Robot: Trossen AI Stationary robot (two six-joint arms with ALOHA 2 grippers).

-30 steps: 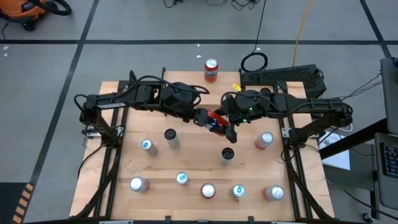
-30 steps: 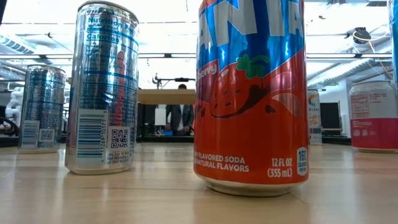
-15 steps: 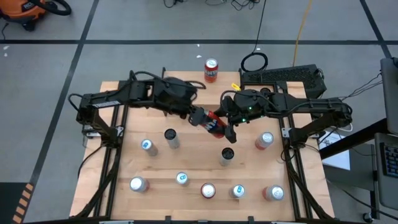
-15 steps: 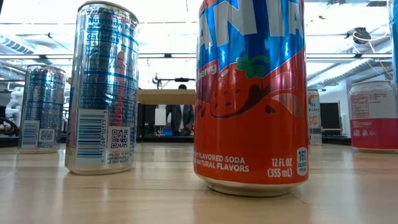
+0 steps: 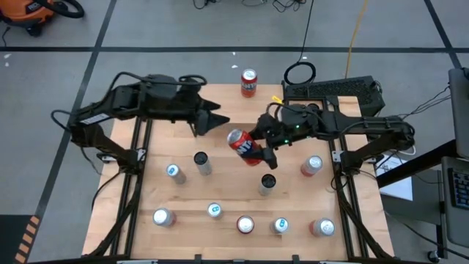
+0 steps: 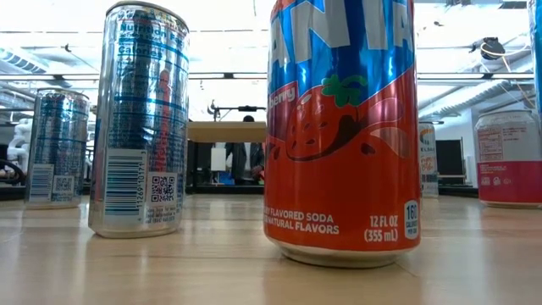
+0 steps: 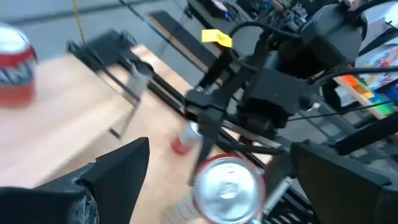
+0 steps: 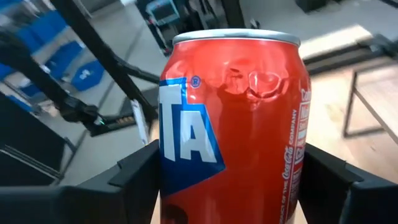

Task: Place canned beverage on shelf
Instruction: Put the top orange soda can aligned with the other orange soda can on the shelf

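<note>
A red soda can hangs above the middle of the table, with my right gripper shut on it. My left gripper stands open to the can's left, apart from it, its fingers empty. In the left wrist view the can's silver top faces that gripper. The shelf stands at the table's far side; one black leg and a piece of its board show in the right wrist view. A second red can stands by the far edge. My right gripper pinches the can's round wall between its two fingers, one on each side, on the half toward the can's bottom. The fingers come nearly level from the table's right. The can is lifted clear and tilted, its top toward the left.
Several cans stand on the table's near half, among them a black-topped one, another just under the held can, and a red-and-silver one. A big red-and-blue soda can and a slim silver can fill the low view.
My left gripper has let go of the red can, opened, and drawn back up and toward the table's left. The can stays in my right gripper and has tipped, so its silver top now shows from above.
</note>
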